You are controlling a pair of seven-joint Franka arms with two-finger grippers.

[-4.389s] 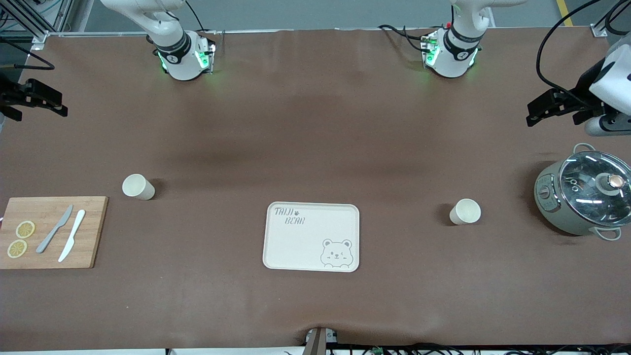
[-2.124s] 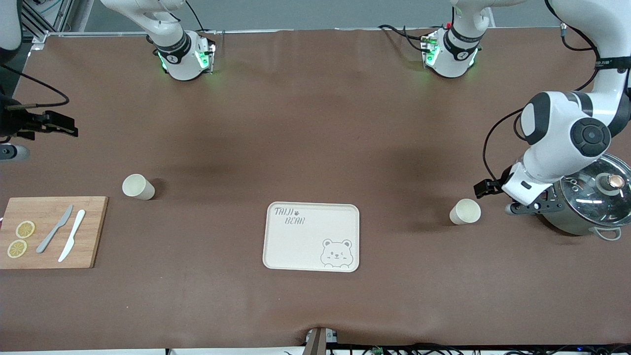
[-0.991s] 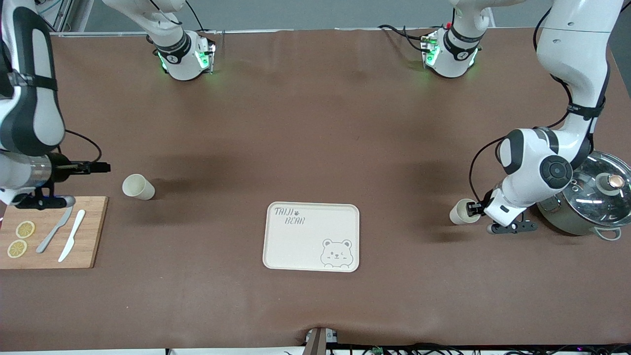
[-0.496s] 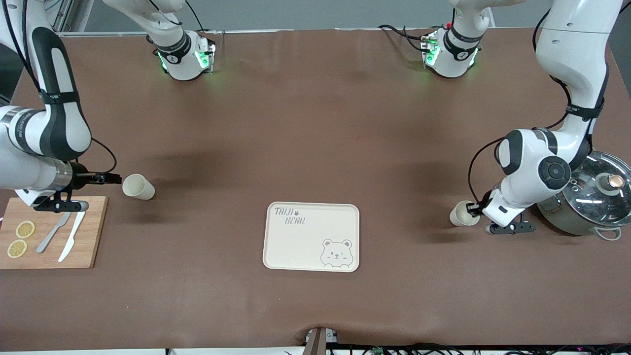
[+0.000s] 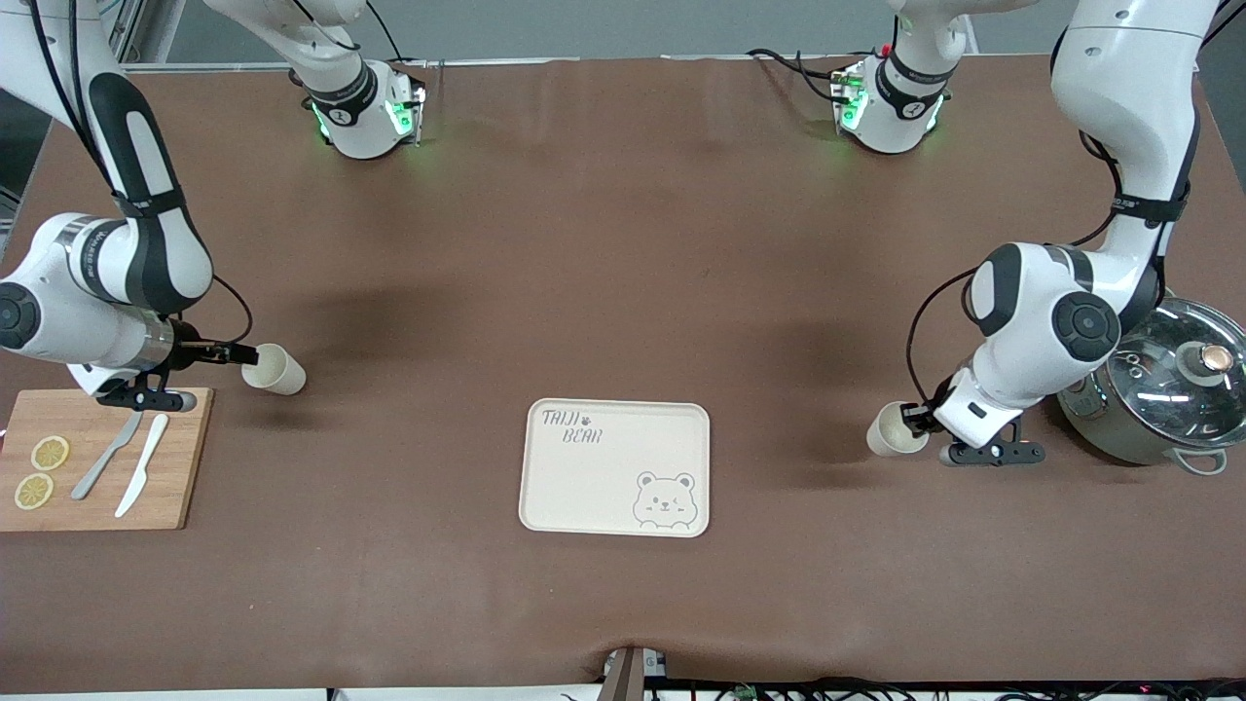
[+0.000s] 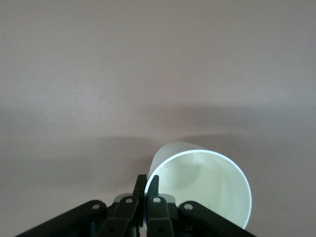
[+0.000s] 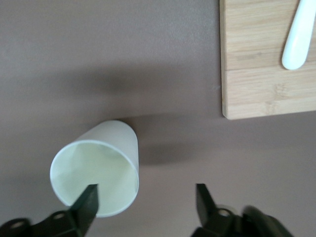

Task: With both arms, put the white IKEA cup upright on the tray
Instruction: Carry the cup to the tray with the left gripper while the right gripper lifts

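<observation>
Printed in grey on the tray: "TAIJI BEAR" with a small paw mark, lettering at the corner toward the right arm's base, a winking bear face at the corner diagonal to it. Cream, flat, rectangular, rounded corners, low raised rim; lying mid-table, nothing on it.

Two white cups, both on their sides on the brown table, neither on the tray. Cup near the pot: plain, tapered, pale greenish-white inside, lying between tray and pot, which has a glass lid. Left gripper at its rim, jaws pinched narrow on the cup's wall, one finger inside, one outside.

Cup near the board: same plain look, lying just beside the wooden cutting board, slightly farther from the front camera. Right gripper low at its mouth, jaws wide, one finger in front of the rim, holding nothing.

On the board: grey knife, white knife, two lemon slices.
</observation>
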